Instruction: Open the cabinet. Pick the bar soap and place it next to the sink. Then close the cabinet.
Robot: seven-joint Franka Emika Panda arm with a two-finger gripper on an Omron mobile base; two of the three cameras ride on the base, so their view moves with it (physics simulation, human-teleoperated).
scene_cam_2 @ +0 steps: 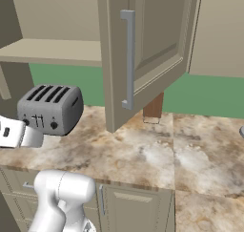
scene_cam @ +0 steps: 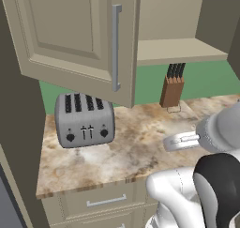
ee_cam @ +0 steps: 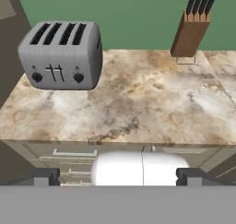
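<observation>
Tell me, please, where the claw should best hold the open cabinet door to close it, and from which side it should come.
Probably the long vertical silver bar handle of the open cabinet door. It stands off the panel near the door's free edge, so the open claw could close its fingers across the bar from the front, at about mid-height. The toaster sits below the door, so coming in above it seems safer.

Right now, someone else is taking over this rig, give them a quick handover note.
Gripper: open, holding nothing, low in front of the counter.
Cabinet: doors swung open; the visible shelf looks bare. I can't spot the bar soap.
On the counter: toaster at left, knife block at the back.
Done: cabinet opened.
Left: find and pick the soap, set it beside the sink, close the cabinet.
</observation>
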